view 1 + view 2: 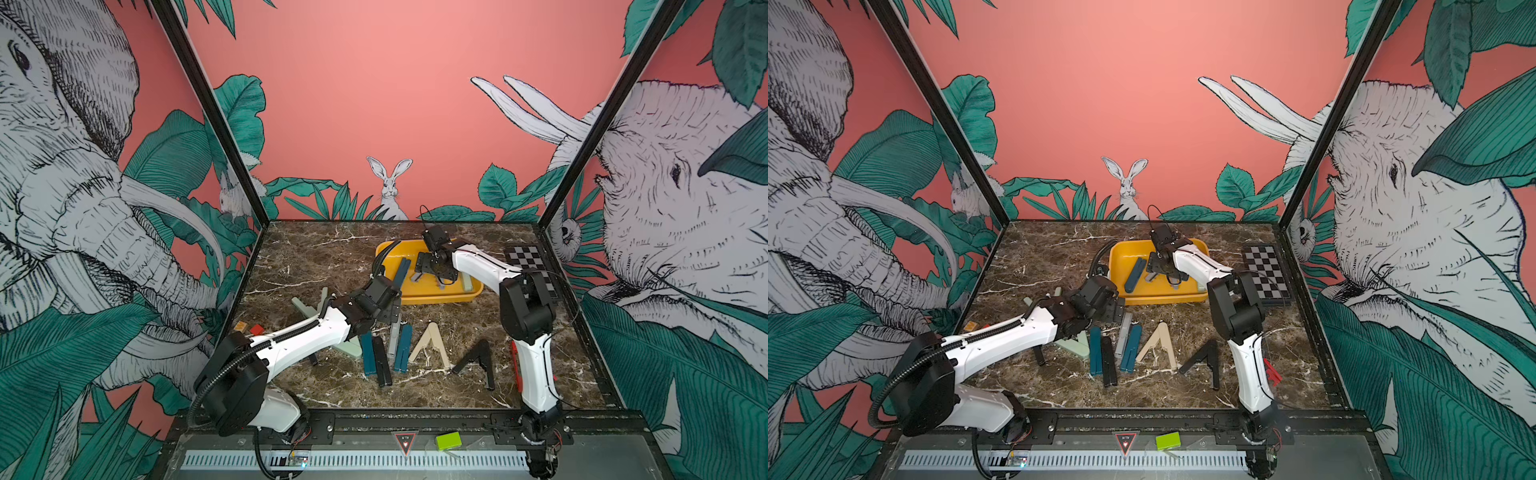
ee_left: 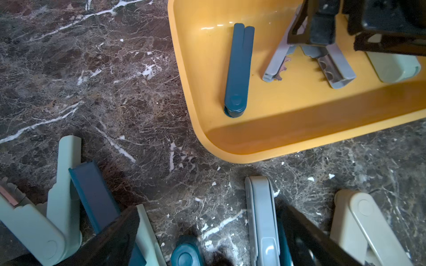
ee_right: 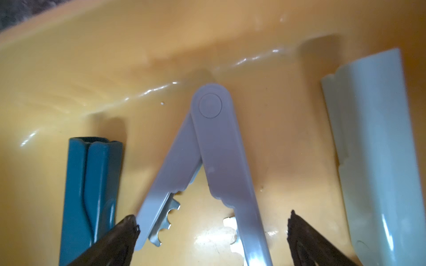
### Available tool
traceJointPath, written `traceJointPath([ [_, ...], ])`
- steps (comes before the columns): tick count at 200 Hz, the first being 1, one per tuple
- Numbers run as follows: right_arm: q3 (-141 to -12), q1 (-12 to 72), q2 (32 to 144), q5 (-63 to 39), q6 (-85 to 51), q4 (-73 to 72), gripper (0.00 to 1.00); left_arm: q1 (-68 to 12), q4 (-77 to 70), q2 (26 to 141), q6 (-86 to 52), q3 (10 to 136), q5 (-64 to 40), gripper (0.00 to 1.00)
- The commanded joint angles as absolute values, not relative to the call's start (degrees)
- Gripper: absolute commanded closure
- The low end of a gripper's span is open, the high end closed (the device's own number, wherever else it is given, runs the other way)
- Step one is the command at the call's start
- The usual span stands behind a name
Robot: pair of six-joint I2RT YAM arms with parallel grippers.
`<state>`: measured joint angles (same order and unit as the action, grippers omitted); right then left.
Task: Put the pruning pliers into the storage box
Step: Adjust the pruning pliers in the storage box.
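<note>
The yellow storage box (image 1: 436, 297) (image 1: 1163, 297) stands at the back centre. Three pruning pliers lie in it: a folded teal pair (image 3: 90, 184) (image 2: 238, 69), a grey V-shaped pair (image 3: 221, 142) (image 2: 336, 66) and a mint pair (image 3: 373, 149). My right gripper (image 3: 212, 220) (image 1: 430, 280) hangs open over the box, its fingers either side of the grey pair, gripping nothing. My left gripper (image 2: 207, 221) (image 1: 392, 313) is open and empty above the table in front of the box. Several more pliers lie there: teal (image 1: 368, 353), black (image 1: 382, 361), grey (image 2: 262, 214), beige (image 1: 430, 345), black V (image 1: 478, 359), mint (image 2: 66, 184).
A chequered board (image 1: 528, 266) lies at the back right. Small orange (image 1: 240, 326) and red (image 1: 257, 329) blocks sit by the left wall. A thin red tool (image 1: 1273, 372) lies beside the right arm's base. The enclosure walls close in three sides.
</note>
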<state>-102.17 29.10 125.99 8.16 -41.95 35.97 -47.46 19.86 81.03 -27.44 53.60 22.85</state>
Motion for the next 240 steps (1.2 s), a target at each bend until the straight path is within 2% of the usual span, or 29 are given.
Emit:
traceJointPath([
  [1, -105.74, 28.83, 128.85, 9.41, -41.57, 41.19, 0.01, -47.52, 22.04, 80.88, -26.77, 54.78, 22.07, 0.02],
  [39, -110.00, 28.69, 132.48, 9.45, -40.50, 44.02, 0.01, -50.85, 22.21, 79.29, -28.98, 53.60, 21.59, 0.02],
  [50, -110.65, 28.69, 133.22, 9.12, -39.56, 45.38, 0.04, -51.83, 22.79, 78.91, -29.48, 53.83, 21.77, 0.02],
  [69, -108.13, 28.65, 132.77, 8.02, -38.05, 44.65, 0.11, -53.29, 23.11, 78.62, -29.87, 54.14, 22.62, 0.02],
  [104, -105.96, 27.67, 132.72, 5.75, -39.05, 43.57, 0.10, -53.61, 23.57, 79.22, -30.41, 54.18, 23.43, 0.02],
  [136, -104.91, 27.08, 131.72, 5.01, -38.06, 42.33, 0.17, -55.43, 24.72, 79.49, -29.14, 55.16, 23.16, 0.03],
  [161, -101.46, 25.31, 129.88, 3.35, -38.18, 39.97, 0.16, -58.90, 25.43, 81.63, -29.67, 56.96, 22.82, 0.04],
  [185, -100.71, 24.28, 128.70, 3.17, -35.99, 39.88, 0.20, -60.53, 26.04, 84.17, -31.49, 58.52, 22.43, 0.06],
  [216, -99.85, 23.47, 127.51, 3.27, -34.03, 40.73, 0.18, -61.08, 25.44, 85.47, -31.74, 59.36, 22.14, 0.07],
  [240, -98.61, 23.29, 125.74, 2.06, -36.10, 38.24, 0.13, -61.03, 25.45, 85.45, -31.00, 58.77, 22.80, 0.06],
])
